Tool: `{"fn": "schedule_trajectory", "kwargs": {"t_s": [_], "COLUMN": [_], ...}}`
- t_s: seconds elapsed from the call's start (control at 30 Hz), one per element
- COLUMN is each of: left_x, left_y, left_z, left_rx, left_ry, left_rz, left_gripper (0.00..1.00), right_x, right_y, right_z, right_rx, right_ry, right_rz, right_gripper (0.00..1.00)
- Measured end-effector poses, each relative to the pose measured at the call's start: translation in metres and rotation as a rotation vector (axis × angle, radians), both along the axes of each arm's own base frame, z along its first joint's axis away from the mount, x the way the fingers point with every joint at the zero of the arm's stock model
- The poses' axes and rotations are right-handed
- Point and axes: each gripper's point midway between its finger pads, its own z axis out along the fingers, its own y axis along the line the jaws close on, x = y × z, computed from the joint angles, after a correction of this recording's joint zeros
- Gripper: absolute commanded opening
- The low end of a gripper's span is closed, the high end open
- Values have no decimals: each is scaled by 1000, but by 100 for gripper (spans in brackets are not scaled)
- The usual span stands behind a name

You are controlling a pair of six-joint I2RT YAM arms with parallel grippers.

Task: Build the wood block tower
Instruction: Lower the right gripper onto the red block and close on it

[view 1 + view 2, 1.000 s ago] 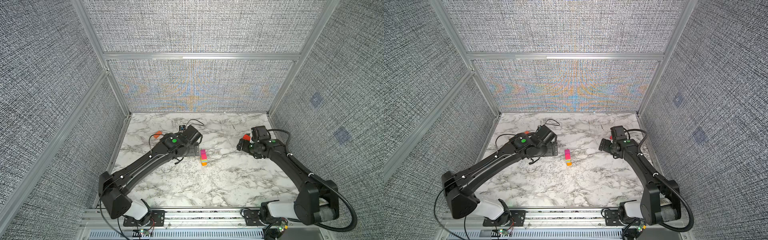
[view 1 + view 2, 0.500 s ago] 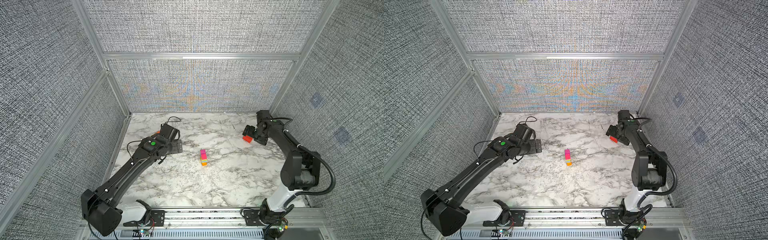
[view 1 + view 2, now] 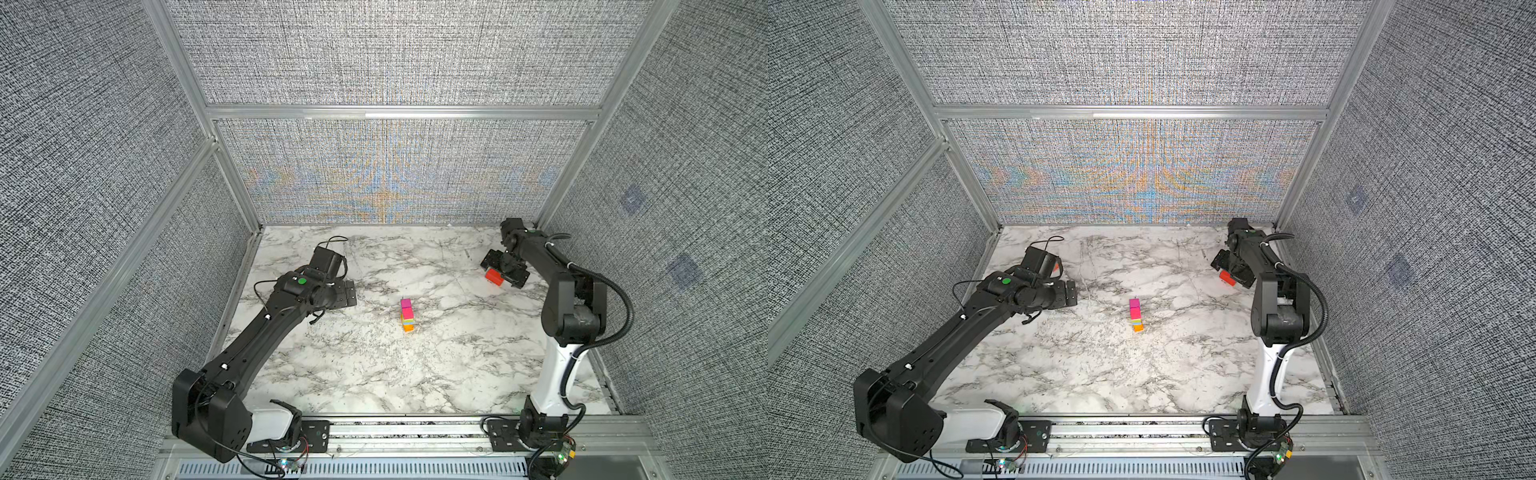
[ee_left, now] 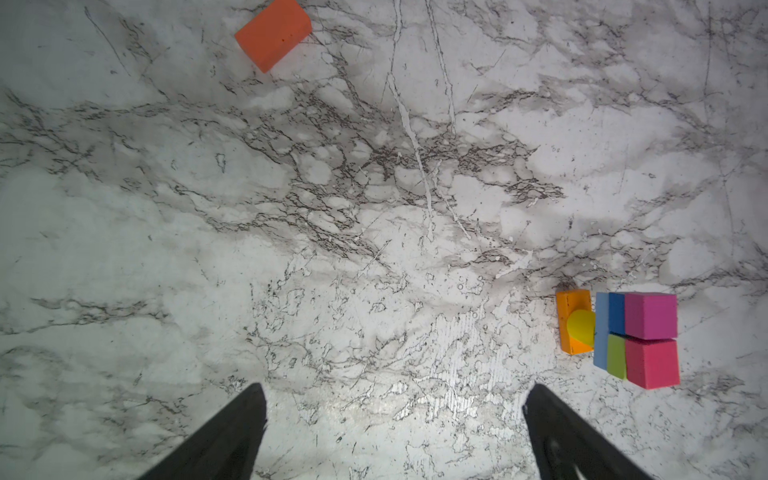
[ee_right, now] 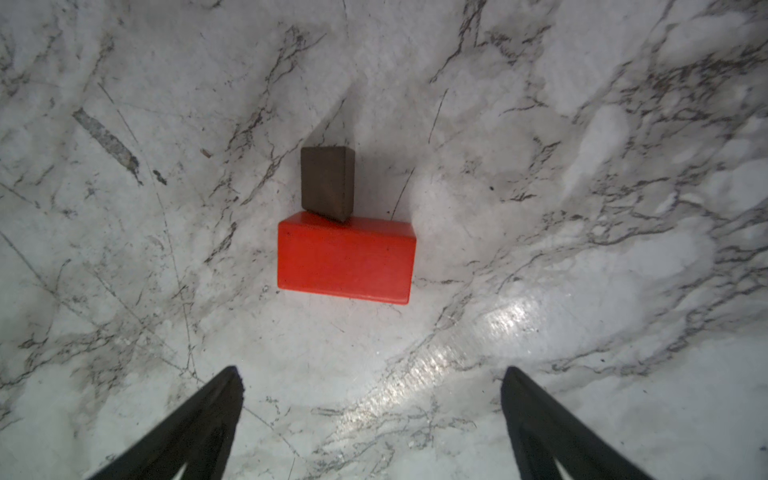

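- Your left gripper (image 4: pixel 395 388) is released, jaws wide with nothing between them. A loose orange block (image 4: pixel 274 33) lies well ahead of them.
- The tower (image 3: pixel 407 314) stands mid-table with magenta on top. It is ahead of and outside one left finger, not in line with the gap, and well apart from the right jaws.
- Your right gripper (image 5: pixel 370 372) is likewise spread and empty. The red-orange slab (image 5: pixel 345 259) lies flat, straight ahead of its gap and roughly centred.
- The slab's long axis runs along the line joining the two fingertips, so closing as you stand would span its length. I judge a wrist turn would give you the shorter grip.
- The dark brown block (image 5: pixel 326 183) touches the slab's far edge, beyond it from the jaws.
- The right arm is much the nearer to the slab.
- Since a second ago, your left arm has drawn back from beside the tower and your right arm has reached forward and down over the slab. Slab and tower have not moved.
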Motion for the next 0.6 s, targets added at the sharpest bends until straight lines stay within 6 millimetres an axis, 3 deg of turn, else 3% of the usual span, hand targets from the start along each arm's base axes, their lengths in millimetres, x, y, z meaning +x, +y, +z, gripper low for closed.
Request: {"fn": "schedule_trajectory", "kwargs": {"t_s": [0.27,0.6], "left_x": [1,4], "left_y": [-4,-3], "left_z": [-3,-8], "left_rx": [-38,-70], "left_ry": [13,39], "left_rz": [-10,3], "left_gripper": [99,99], "right_x": [16,22], "right_y": [-3,-1], "right_z": [-15,-29], "right_rx": [-18,-15], "right_ry": [32,73], "right_rz": [-16,-7], "right_gripper": [98,85]}}
